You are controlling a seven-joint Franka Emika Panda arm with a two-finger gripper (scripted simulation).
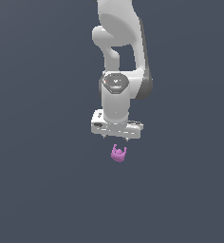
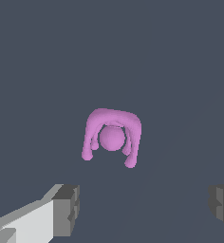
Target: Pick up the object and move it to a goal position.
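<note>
The tool point(image 1: 116, 137) hangs just above the object point(image 1: 118, 154), its jaws spread wide and empty. The pink object point(image 2: 112, 136) sits on the grey tabletop point(image 1: 38, 190), centred under the arm. The wrist view shows one finger point(image 2: 66, 209) either side (both clear of it). Descend straight, keep the body centred between pads, then close gently around the rounded middle, not the prongs.

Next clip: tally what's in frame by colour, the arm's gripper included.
Pink-purple: 1, the object, lying apart from the gripper.
White: 1, the gripper, jaws spread wide.
Total: 2
</note>
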